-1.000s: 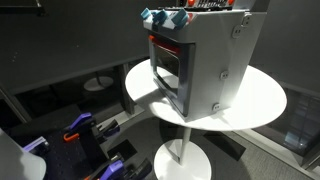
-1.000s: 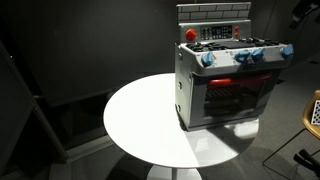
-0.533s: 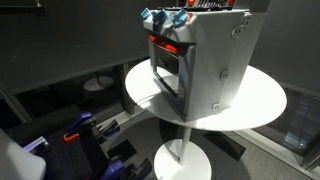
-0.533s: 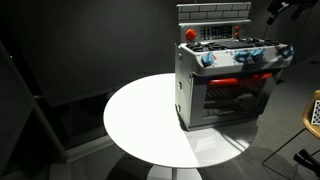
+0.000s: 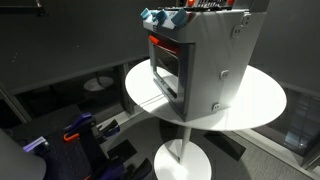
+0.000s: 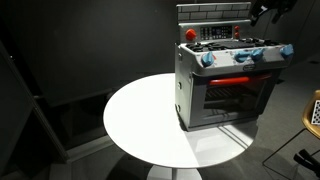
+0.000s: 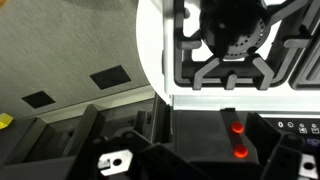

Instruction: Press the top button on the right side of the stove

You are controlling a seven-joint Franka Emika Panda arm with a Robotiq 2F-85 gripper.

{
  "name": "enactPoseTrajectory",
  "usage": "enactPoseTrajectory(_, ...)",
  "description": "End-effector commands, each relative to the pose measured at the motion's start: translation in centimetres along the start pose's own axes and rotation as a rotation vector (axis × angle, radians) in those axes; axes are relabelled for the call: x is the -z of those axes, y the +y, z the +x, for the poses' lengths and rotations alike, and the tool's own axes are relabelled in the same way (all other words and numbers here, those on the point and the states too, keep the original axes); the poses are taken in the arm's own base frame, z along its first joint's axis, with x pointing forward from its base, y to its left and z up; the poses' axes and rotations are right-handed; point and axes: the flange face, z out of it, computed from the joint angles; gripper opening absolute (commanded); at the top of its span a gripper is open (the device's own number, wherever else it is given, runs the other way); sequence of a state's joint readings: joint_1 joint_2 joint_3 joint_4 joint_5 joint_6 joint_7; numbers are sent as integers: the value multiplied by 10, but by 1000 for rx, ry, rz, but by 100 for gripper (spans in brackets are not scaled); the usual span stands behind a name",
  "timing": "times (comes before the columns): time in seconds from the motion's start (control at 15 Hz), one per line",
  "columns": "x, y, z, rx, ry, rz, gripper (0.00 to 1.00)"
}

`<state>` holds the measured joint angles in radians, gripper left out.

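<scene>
The stove (image 5: pixel 205 65) is a grey metal toy oven with a dark glass door and a red strip, standing on a round white table (image 5: pixel 262 100). It also shows in an exterior view (image 6: pixel 228 85) with blue knobs (image 6: pixel 245 56) and a back panel (image 6: pixel 215 30). My gripper (image 6: pixel 270 10) hangs high at the stove's right rear, apart from it and dark against the background. The wrist view looks down on the black burner grates (image 7: pixel 235 65) and two red buttons (image 7: pixel 238 128) on a dark panel. The gripper's jaws are not clearly seen.
The table (image 6: pixel 140 120) stands on a pedestal with a round base (image 5: pixel 185 162). Purple and orange equipment (image 5: pixel 80 130) lies on a black platform beside it. A wooden object (image 6: pixel 314 110) stands at the frame's right edge. Dark walls surround the scene.
In an exterior view, my gripper has moved left from the frame's right edge toward the stove's back panel. The stove has not moved.
</scene>
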<state>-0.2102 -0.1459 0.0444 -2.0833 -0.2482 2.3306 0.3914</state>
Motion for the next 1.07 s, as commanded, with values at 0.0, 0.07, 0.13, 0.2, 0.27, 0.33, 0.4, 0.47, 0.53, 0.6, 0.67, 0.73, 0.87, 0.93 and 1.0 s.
enactPoseTrajectory(0.0,-12,-7,29,-17,5,-14,100)
enactPoseTrajectory(0.07,-16,-9,34,-17,2,-12,100)
enactPoseTrajectory(0.13,-19,-12,39,-15,0,-11,100)
enactPoseTrajectory(0.2,-22,-14,43,-13,0,-10,100)
enactPoseTrajectory(0.27,-24,-18,46,-10,0,-9,100)
enactPoseTrajectory(0.33,-26,-21,50,-8,3,-8,100)
enactPoseTrajectory(0.4,-27,-24,53,-6,4,-8,100)
enactPoseTrajectory(0.47,-29,-27,56,-5,5,-7,100)
enactPoseTrajectory(0.53,-29,-29,58,-4,8,-5,100)
enactPoseTrajectory(0.6,-31,-31,60,-2,9,-5,100)
enactPoseTrajectory(0.67,-31,-32,63,-2,11,-5,100)
enactPoseTrajectory(0.73,-33,-33,65,-3,11,-6,100)
enactPoseTrajectory(0.87,-35,-33,68,-8,10,-10,100)
enactPoseTrajectory(0.93,-35,-32,69,-10,7,-12,100)
enactPoseTrajectory(1.0,-35,-31,70,-12,3,-15,100)
